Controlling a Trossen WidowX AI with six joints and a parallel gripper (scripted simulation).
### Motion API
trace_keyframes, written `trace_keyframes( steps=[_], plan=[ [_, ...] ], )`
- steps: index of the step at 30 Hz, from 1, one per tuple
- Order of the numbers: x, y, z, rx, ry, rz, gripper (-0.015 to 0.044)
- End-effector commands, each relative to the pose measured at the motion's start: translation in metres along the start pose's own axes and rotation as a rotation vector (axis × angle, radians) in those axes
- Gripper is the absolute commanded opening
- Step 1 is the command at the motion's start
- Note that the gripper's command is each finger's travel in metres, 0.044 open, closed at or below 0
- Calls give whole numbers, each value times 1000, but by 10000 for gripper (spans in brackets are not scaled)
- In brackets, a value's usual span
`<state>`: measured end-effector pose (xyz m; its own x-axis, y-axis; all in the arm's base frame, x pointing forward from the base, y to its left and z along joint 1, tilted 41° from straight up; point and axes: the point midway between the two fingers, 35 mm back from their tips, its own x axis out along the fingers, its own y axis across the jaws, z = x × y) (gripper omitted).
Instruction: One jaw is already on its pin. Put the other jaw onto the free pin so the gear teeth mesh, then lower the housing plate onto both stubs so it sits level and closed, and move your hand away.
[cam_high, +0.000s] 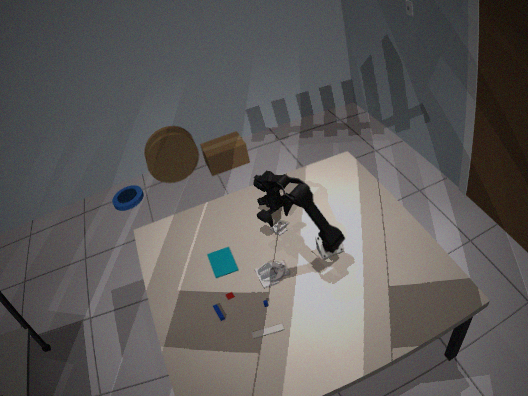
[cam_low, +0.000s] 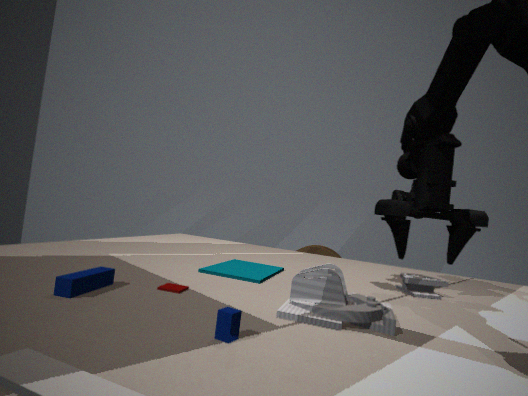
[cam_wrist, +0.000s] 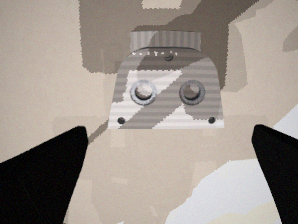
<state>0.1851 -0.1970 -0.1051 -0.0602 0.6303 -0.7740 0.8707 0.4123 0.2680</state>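
Two open jaws (cam_high: 279, 220) (cam_low: 426, 260) (cam_wrist: 170, 136) above housing plate (cam_high: 280, 227) (cam_low: 425, 285) (cam_wrist: 167, 107), well apart.

Wrist view downward, top overhead

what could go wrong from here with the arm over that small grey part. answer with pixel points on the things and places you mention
The open gripper (cam_low: 426, 261) (cam_wrist: 173, 135) straddles the line of the grey part (cam_high: 280, 227) (cam_low: 424, 286) (cam_wrist: 165, 107) but hovers above it, so closing at this height would probably catch only air.

In the wrist view the part sits ahead of the fingertips, not between them; coming straight down might grip its edge or miss.

The part lies low on the table (cam_high: 425, 240) (cam_low: 165, 250), so a fingertip could hit the tabletop.
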Motion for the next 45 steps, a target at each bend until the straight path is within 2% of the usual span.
trace_keyframes(
  steps=[1,11,45],
  plan=[
    [0,0,1,3,-4,4,440],
    [1,0,0,0,0,0,440],
    [51,2,3,2,-4,5,440]
  ],
)
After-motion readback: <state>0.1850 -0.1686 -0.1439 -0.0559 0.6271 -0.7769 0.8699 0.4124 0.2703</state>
